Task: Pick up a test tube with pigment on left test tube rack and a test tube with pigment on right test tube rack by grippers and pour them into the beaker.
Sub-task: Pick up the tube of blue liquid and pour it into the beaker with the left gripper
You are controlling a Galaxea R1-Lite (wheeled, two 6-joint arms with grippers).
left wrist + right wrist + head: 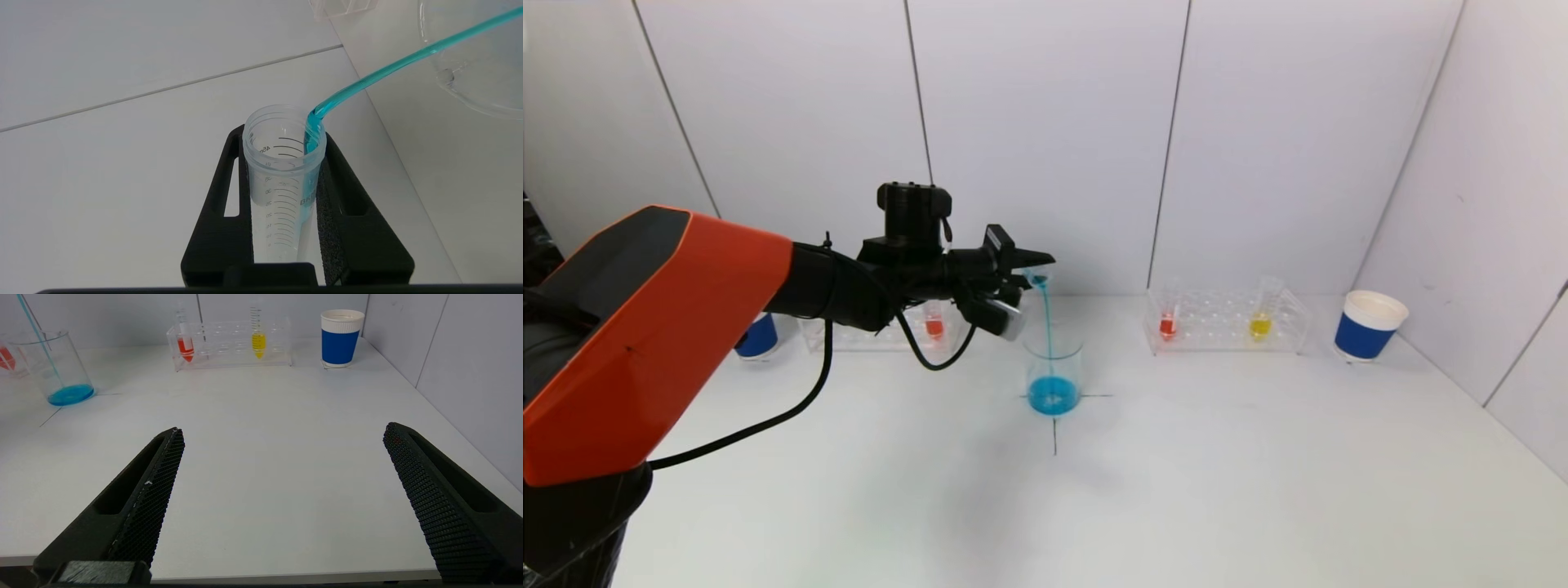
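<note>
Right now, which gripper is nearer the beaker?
Left. The left gripper holds a tilted test tube above the beaker, pouring blue liquid in. The right gripper is open, well above the table's near side, well away from it.

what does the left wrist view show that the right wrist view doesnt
Only the left wrist view shows the left gripper shut on the tilted test tube, with its printed scale and blue liquid leaving its mouth. Only the right wrist view shows the right gripper open well above the table, the right rack with red and yellow tubes, and a blue cup. Both show the blue stream and the beaker.
</note>
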